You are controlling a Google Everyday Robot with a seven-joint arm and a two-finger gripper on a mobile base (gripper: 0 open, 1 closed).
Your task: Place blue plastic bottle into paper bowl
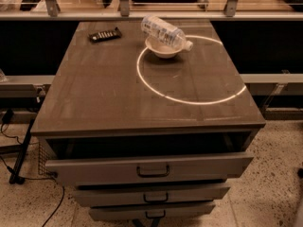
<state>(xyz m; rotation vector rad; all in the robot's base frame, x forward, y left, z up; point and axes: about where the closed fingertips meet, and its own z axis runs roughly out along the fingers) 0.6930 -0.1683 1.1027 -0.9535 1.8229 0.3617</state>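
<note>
The blue plastic bottle (164, 32) lies on its side across the paper bowl (162, 51), resting on the rim, its white cap pointing right and its base sticking out to the upper left. The bowl stands on the far part of the brown cabinet top (109, 89), on the edge of a bright ring of light. The gripper and arm are out of the camera view.
A flat black remote-like bar (105, 34) lies at the far left of the top. A metal rail and shelf (142, 13) run behind the cabinet. The top drawer (151, 167) stands slightly open at the front. Cables lie on the floor at the left.
</note>
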